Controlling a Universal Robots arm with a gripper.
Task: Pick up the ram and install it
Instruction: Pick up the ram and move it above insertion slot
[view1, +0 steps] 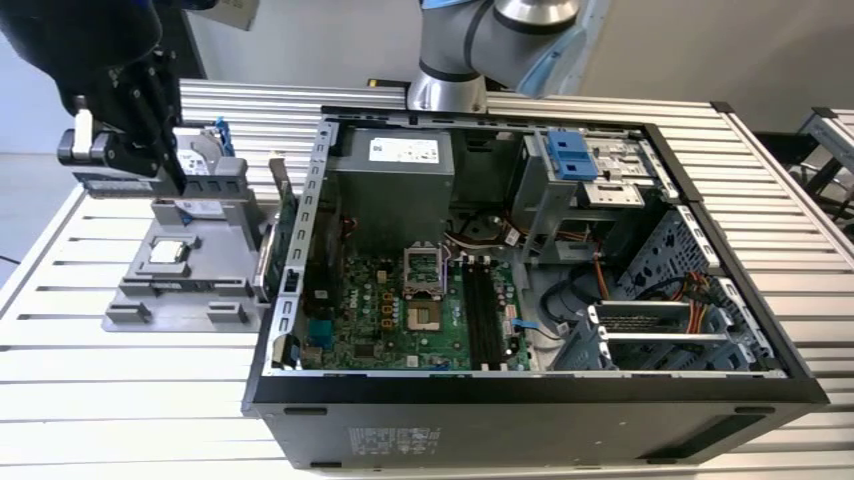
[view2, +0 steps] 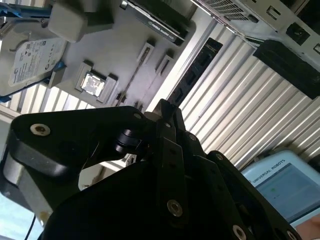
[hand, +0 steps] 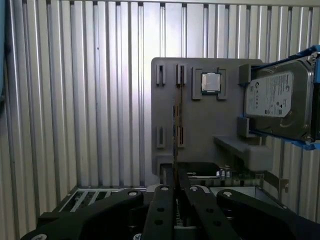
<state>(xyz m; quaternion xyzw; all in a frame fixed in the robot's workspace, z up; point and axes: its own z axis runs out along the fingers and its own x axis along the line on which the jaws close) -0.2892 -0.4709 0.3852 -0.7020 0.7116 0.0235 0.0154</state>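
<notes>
The black two-fingered claw (hand: 176, 175) hangs above the grey plastic parts holder (hand: 210, 115), fingers nearly together, gripping the ram stick. The thin dark ram stick (hand: 175, 125) is held on edge, clear of that holder's slot.

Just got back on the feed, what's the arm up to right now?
The end effector hangs over the gray parts tray, at the exterior view's left of the open computer case. It is holding the ram, lifted clear of the tray's holders near the hard drive. The ram is not yet in the case.
</notes>
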